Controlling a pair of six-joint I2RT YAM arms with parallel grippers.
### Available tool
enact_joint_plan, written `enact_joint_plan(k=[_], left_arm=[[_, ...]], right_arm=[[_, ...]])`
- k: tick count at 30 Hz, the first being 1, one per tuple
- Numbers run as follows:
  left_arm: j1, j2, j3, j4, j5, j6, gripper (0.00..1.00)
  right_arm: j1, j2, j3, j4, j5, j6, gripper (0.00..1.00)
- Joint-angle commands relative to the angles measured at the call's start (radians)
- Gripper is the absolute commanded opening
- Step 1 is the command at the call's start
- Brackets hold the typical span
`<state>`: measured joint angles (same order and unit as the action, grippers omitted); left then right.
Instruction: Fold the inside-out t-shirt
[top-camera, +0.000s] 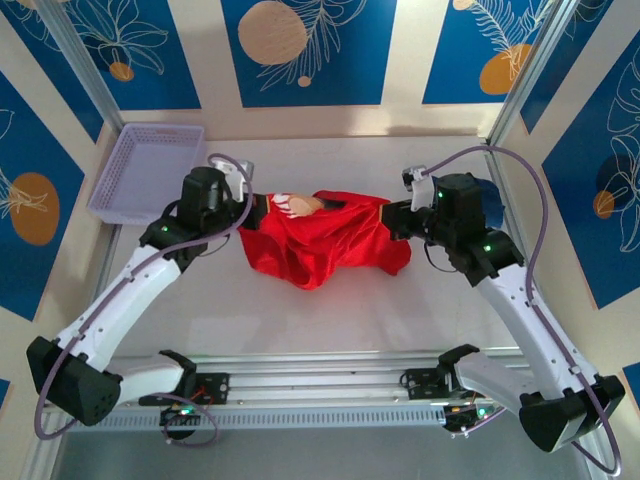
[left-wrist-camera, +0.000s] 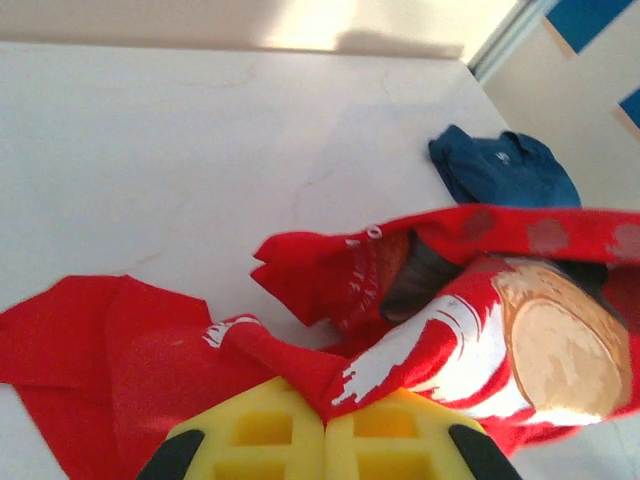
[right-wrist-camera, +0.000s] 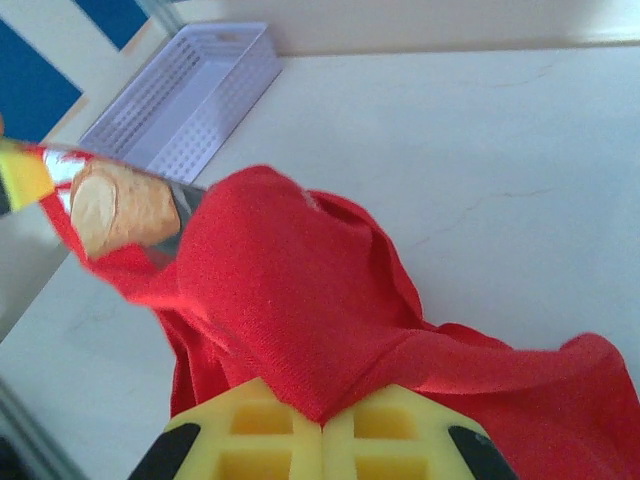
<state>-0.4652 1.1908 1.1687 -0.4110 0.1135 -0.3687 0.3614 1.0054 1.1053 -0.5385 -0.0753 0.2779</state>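
Left pincer (left-wrist-camera: 325, 418) and right pincer (right-wrist-camera: 322, 425) both pinch the one red t-shirt (top-camera: 320, 245) (one blue garment (left-wrist-camera: 505, 168) nearby).

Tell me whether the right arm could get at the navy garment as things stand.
Probably not yet: the right end effector is shut on the red t-shirt and would have to let go first. Otherwise the navy garment lies uncovered on the table near that arm.

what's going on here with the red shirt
Two robot arms are working on a red t-shirt in the middle of the table. The left gripper and the right gripper are each shut on a pinch of its cloth, one at either side. The shirt hangs bunched and crumpled between them, not yet folded.
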Motion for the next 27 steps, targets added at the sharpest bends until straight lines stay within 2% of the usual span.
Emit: enact_joint_plan(k=[1,7,8,10,12,15,17,20,23,27], left_arm=[[0.019,0.047,0.036,-0.062,-0.11,0.027,0.0],[0.023,0.32,0.093,-0.035,-0.349,0.06,0.01],[0.023,0.375,0.123,-0.038,-0.353,0.07,0.1],[0.023,0.45,0.181,-0.067,-0.326,0.08,0.29],[0.011,0.449,0.166,-0.052,-0.264,0.08,0.41],[-0.049,0.334,0.009,0.048,-0.147,0.068,0.56],[-0.121,0.249,-0.114,0.126,-0.068,0.055,0.63],[-0.229,0.213,-0.229,0.198,-0.006,0.044,0.65],[-0.29,0.265,-0.257,0.222,-0.012,0.052,0.65],[-0.325,0.355,-0.257,0.244,-0.014,0.062,0.56]], right_arm=[[-0.019,0.026,-0.002,-0.079,-0.096,-0.029,0.0],[-0.077,0.195,-0.066,-0.059,-0.072,0.048,0.0],[-0.078,0.223,-0.076,-0.033,-0.084,0.061,0.0],[-0.076,0.274,-0.091,0.017,-0.122,0.091,0.0],[-0.075,0.31,-0.104,0.056,-0.152,0.11,0.0],[-0.073,0.343,-0.12,0.072,-0.151,0.113,0.0],[-0.076,0.348,-0.131,0.076,-0.139,0.109,0.0],[-0.083,0.353,-0.132,0.078,-0.133,0.104,0.0],[-0.092,0.358,-0.124,0.078,-0.127,0.098,0.0],[-0.104,0.357,-0.109,0.083,-0.129,0.102,0.0]])
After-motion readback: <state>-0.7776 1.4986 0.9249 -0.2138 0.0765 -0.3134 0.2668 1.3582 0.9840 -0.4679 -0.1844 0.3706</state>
